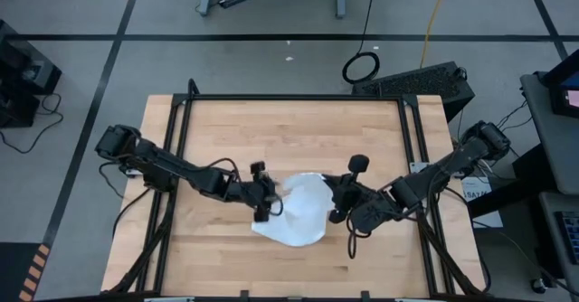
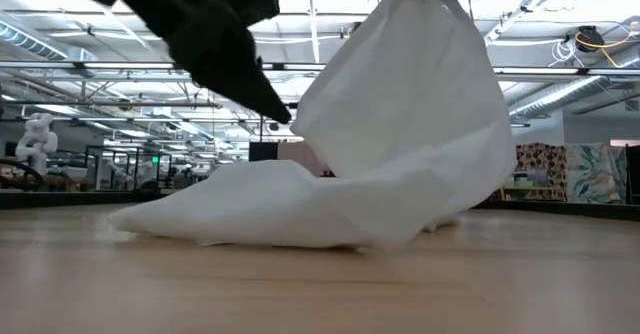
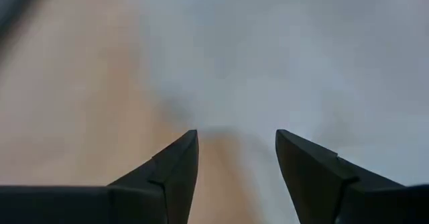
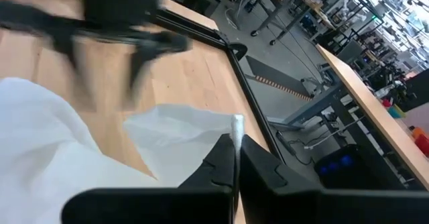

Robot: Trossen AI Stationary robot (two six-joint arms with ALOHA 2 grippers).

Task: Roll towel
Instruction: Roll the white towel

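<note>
Wooden worktop [image 1: 217, 121] is carrying the towel [image 1: 303, 213] at its middle. Left gripper [image 1: 264, 202], jaws spread and empty, is hovering beside the cloth's edge; right gripper [image 1: 337, 196] is pinching a lifted corner, probably to start folding it over.

A light wooden table [image 1: 217, 130] with a black frame carries the white towel [image 1: 303, 213], which lies crumpled slightly near of the middle, its lower part spread on the wood, one side raised.
</note>
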